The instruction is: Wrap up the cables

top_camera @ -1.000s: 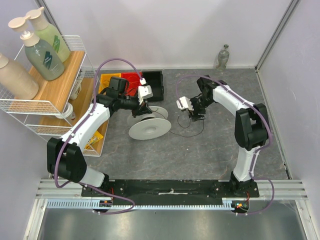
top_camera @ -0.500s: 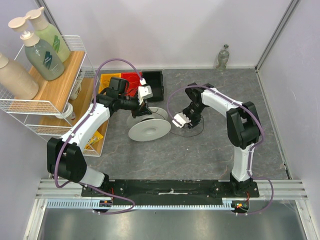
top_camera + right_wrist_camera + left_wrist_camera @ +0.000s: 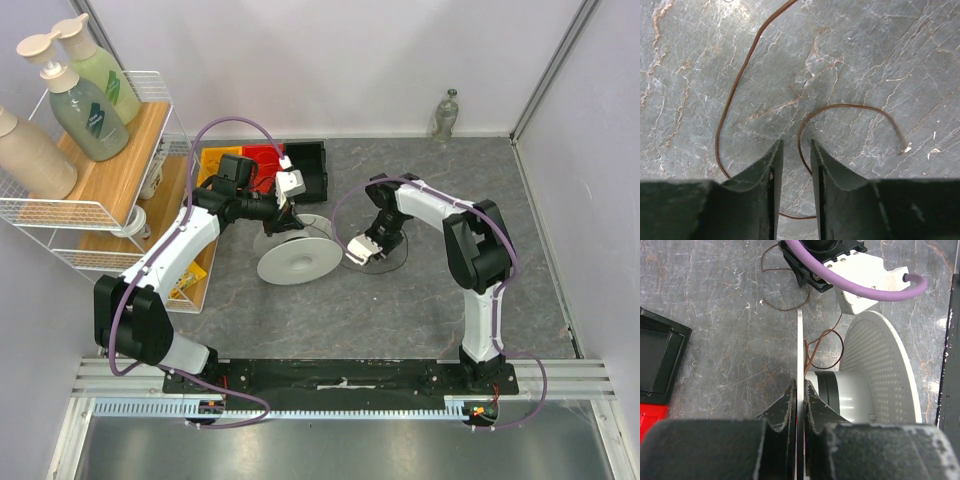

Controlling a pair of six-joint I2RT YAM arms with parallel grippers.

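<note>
The right pincer [image 3: 796, 146] has swung in toward the spool [image 3: 297, 258] and dropped to the desk [image 3: 400, 310]. Its jaws have narrowed but are still slightly apart around the thin cable [image 3: 737, 80], which lies mid-desk. The left pincer [image 3: 800, 386] stays clamped on the spool's flange. A pickup looks imminent.

Pump bottles [image 3: 90, 115] on wire rack [image 3: 50, 212] — bins [image 3: 305, 165] nearby.
</note>
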